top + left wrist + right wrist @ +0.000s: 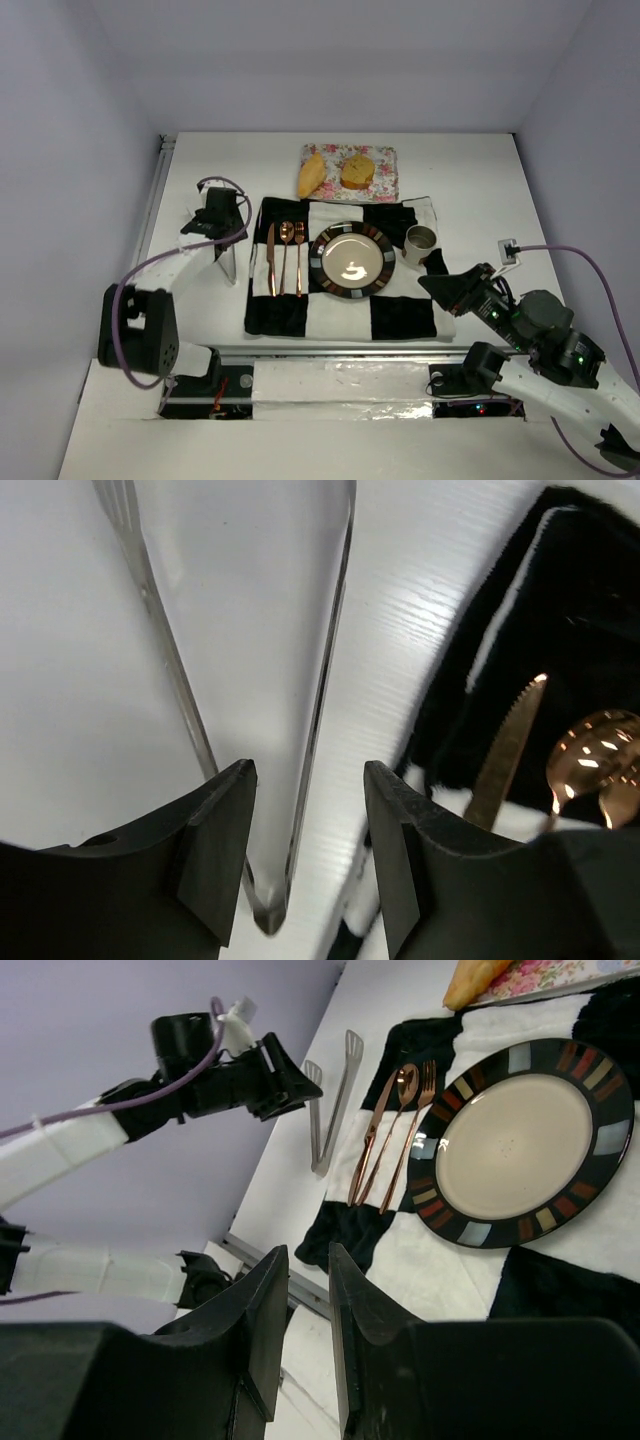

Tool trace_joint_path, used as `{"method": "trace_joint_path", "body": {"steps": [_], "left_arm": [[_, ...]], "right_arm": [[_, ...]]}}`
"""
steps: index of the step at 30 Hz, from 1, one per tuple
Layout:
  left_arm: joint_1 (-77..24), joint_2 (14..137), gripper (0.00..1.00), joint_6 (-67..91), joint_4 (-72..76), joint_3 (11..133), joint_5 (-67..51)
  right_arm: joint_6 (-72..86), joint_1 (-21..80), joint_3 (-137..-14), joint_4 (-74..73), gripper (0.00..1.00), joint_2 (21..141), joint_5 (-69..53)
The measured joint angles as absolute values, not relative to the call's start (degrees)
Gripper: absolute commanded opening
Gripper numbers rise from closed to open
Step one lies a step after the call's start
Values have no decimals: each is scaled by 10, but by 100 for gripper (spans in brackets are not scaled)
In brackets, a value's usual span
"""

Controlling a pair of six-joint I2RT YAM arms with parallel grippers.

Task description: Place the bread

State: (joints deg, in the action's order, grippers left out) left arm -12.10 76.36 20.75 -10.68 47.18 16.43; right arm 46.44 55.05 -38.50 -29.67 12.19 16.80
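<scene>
At the far edge of the counter (pixel 470 180), on a flowered mat (pixel 385 185), lies the bread: a long yellow-orange slice (pixel 312 175) at the mat's left edge and a rounder brown chunk (pixel 357 170) just beside it to the right, neither touched by either arm. Nearer, a black-and-white checked cloth (pixel 400 318) carries a striped-rim plate (pixel 352 260). The plate is bare in the middle and is most likely the spot meant for the bread. A copper knife (pixel 270 258), spoon (pixel 286 250) and fork (pixel 299 255) lie in a row to its left, and a small cup (pixel 420 240) stands to its right. Off the cloth's left side a pair of steel tongs (pixel 250 680) rests flat on the counter. The left arm (pixel 160 270) hangs over it with its jaws apart, framing the tongs in the wrist view and not closed on them; how far above them it is I cannot tell. This reads as a reach for the tool, so that the bread need not be squeezed directly. The right arm (pixel 530 320) is held well up at the cloth's near right corner, its jaws drawn close with only a slit between them and nothing held, pointing toward the plate and well apart from the left arm.
</scene>
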Motion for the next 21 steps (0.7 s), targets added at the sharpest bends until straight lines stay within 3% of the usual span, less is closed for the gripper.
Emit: {"method": "trace_joint_path", "body": {"steps": [15, 16, 18, 21], "left_arm": [[-100, 1029, 26, 149, -31, 594, 168], [-100, 1039, 14, 148, -27, 600, 171], [-100, 1052, 0, 144, -21, 617, 177], [-100, 1068, 0, 137, -15, 632, 184]], "right_arm": [[483, 550, -323, -248, 29, 192, 126], [485, 550, -317, -243, 29, 196, 119], [489, 550, -309, -235, 29, 201, 109], [493, 550, -309, -225, 29, 204, 104]]}}
